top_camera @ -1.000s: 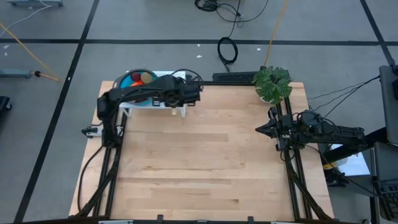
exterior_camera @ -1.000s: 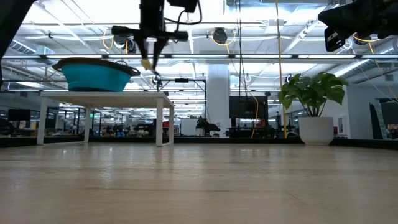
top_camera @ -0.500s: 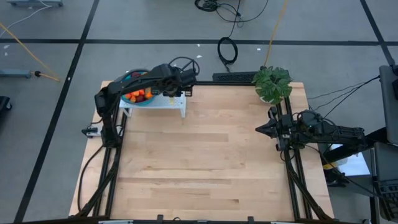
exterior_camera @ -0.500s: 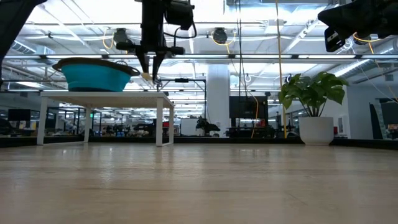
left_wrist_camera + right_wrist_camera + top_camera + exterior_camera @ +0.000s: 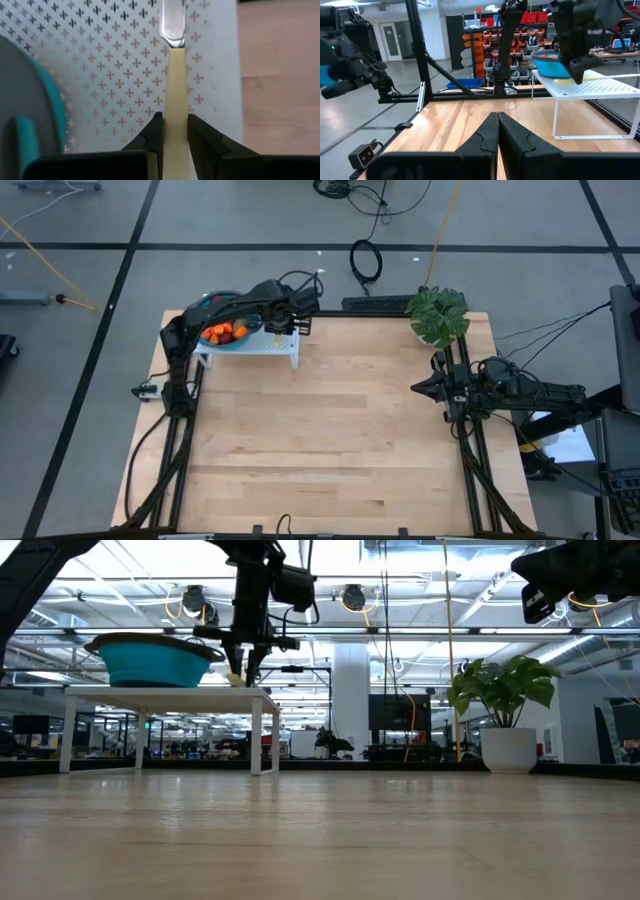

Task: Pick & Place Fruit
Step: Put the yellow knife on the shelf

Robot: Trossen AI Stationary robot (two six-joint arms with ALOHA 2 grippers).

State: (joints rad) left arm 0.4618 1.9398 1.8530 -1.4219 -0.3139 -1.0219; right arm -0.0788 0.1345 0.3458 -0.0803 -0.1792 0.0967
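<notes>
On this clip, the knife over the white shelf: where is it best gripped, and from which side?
By its pale yellow handle, not the metal blade. The handle is slim with flat sides, so coming from above with a finger on each flank suits it. The left claw holds it just so, beside the teal bowl on the white shelf. The right claw is shut, waiting.

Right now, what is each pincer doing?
Left pincer: shut on the knife by its yellow handle, over the white rack.
Right pincer: shut, holding nothing.
</notes>
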